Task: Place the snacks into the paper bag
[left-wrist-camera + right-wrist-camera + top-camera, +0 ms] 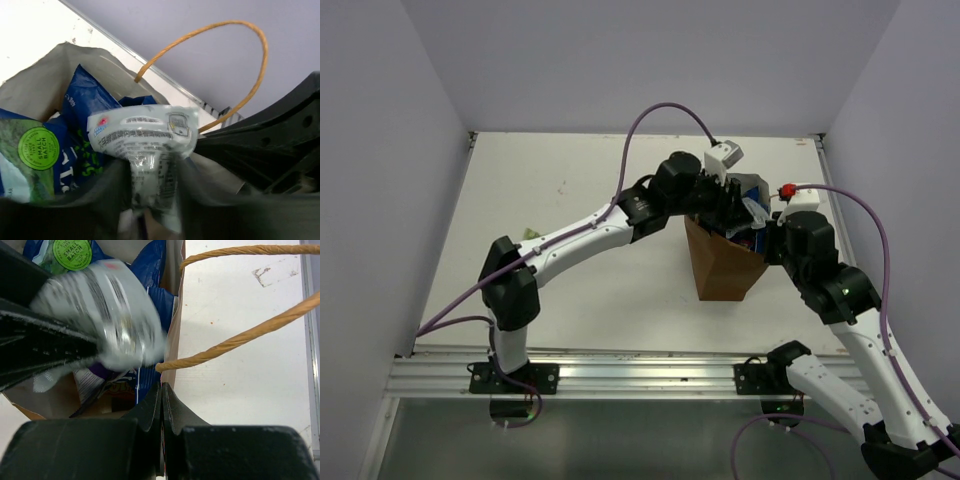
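The left gripper (pixel 150 195) is letting go of a silver packet (pixel 142 132). Its fingers are spreading away from the packet's lower part on both sides, and the printed upper part is standing clear above the fingertips. Directly beyond the fingertips, the open mouth of the paper bag (pixel 720 270) is showing its pale inner wall. Blue packets (pixel 85 105) are lying inside the bag ahead and to one side of the silver packet. One of them is carrying a green round label (pixel 38 148). Farther out, a string handle (pixel 250 40) is arching above the rim of the bag.

The right gripper (pixel 161 400) is pinching the near rim of the bag, and the jaws are meeting with only the paper wall between them. The grip point is sitting just beside a handle root. Beyond the fingertips, the silver packet is hanging over the bag opening, and the white table (pixel 240 295) is lying past the bag's outer wall.
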Motion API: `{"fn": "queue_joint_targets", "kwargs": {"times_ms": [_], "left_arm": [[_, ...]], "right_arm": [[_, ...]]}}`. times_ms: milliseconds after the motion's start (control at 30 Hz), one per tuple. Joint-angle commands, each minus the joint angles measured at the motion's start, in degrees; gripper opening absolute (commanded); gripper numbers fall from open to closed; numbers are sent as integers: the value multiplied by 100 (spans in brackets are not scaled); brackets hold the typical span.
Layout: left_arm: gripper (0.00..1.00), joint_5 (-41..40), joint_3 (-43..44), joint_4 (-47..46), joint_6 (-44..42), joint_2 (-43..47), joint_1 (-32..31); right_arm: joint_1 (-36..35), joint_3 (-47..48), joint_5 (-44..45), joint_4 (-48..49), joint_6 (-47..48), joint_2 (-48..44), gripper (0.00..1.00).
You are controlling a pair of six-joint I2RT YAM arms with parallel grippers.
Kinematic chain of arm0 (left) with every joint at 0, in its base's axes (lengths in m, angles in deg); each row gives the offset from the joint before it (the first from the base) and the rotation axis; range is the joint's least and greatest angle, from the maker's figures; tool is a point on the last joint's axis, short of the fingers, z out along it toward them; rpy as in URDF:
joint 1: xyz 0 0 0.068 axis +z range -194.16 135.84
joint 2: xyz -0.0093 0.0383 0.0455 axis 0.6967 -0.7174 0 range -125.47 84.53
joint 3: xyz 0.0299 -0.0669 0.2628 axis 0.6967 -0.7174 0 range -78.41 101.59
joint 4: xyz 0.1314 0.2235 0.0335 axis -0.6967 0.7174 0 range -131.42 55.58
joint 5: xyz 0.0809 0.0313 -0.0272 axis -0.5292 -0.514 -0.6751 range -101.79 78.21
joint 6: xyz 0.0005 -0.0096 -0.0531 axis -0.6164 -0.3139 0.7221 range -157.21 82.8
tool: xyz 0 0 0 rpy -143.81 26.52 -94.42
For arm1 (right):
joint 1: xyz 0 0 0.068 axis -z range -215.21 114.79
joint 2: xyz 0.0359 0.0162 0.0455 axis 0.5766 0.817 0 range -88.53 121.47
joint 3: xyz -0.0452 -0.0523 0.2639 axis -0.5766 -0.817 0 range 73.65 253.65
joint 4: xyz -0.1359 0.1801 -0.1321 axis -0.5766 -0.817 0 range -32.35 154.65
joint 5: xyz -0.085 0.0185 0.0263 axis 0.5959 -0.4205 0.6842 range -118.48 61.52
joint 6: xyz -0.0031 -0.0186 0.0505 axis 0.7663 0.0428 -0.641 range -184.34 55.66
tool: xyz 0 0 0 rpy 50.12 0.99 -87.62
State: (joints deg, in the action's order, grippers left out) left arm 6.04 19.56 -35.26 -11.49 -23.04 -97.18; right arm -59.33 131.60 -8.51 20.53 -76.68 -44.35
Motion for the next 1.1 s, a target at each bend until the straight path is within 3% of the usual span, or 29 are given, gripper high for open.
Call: {"fn": "queue_joint_targets", "kwargs": {"times_ms": [0, 67, 100, 200, 267, 300, 333, 367, 433, 533, 600, 633, 767, 933, 1067], "left_arm": [[58, -16, 363, 18, -93, 60, -7], [80, -173, 441, 52, -163, 113, -51], [99, -252, 477, 114, -268, 174, -69], [100, -612, 538, 298, -513, 384, -86], [100, -1471, 329, 378, -663, 639, -86], [100, -2014, 180, 465, -786, 989, -86], [100, -3307, -222, 535, -779, 1192, -86], [100, -4051, -435, 641, -718, 1368, -78], [100, -5980, -883, 1307, -166, 1782, -8], [100, -7148, -2110, 2712, 1493, 2195, 457], [100, -7302, -2780, 3162, 2477, 2528, 905], [100, -7337, -3428, 3086, 2595, 2609, 1107], [100, -6987, -4391, 2672, 2886, 2645, 1609], [100, -6616, -5006, 1680, 2536, 2513, 2180], [93, -6757, -5156, 1057, 2176, 2425, 2348]], "right_arm": [[-31, 58, -81, 61, 74, -33, 0], [-31, 58, -98, 61, 65, -33, 0], [-31, 58, -98, 70, 65, -33, 0], [-31, 58, -98, 61, 65, -33, 0], [-31, 58, -89, 53, 65, -68, 0], [-31, 58, -72, 52, 65, -68, 0], [-31, 58, -81, 44, 56, -76, 0], [-31, 58, -72, 52, 56, -103, 0], [-40, 58, -63, 44, 65, -112, 0], [-31, 58, -107, 61, 65, -129, 0], [-31, 58, -151, 70, 65, -138, 0], [-31, 58, -168, 87, 74, -138, 0], [-31, 49, -221, 96, 65, -208, 0], [-31, 32, -239, 96, 74, -305, 0], [-32, 41, -239, 96, 65, -279, 0]]}}
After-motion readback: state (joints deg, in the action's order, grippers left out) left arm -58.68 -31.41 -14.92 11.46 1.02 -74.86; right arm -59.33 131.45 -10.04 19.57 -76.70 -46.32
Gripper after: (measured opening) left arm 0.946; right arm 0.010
